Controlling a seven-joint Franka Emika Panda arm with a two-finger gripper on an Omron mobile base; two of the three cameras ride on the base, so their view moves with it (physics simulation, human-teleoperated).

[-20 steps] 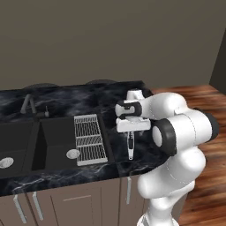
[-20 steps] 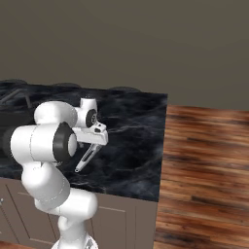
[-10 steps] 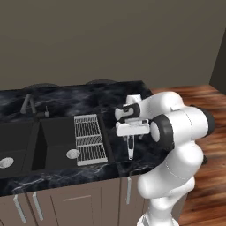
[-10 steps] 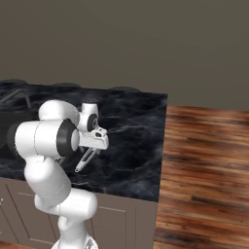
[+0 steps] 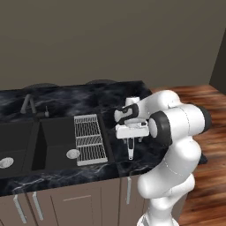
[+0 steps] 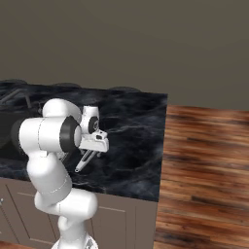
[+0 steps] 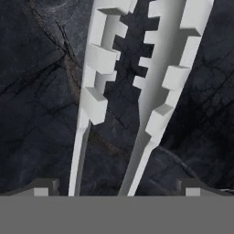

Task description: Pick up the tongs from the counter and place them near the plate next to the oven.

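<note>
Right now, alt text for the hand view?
Close-up from the hand camera, looking down on the tongs: two pale toothed arms lie on the black marble counter, running from the top of the picture toward the bottom. The open gripper has one dark fingertip on either side of them, not touching.

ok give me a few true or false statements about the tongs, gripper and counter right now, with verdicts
1. The tongs lie flat on the black counter. True.
2. The gripper is clamped shut on the tongs. False: its fingertips stand wide apart, one on each side of the tongs' arms.
3. A white wire rack lies left of the tongs in the left base view. True.
4. The tongs rest inside the sink. False: they lie on the counter, right of the rack.
</note>
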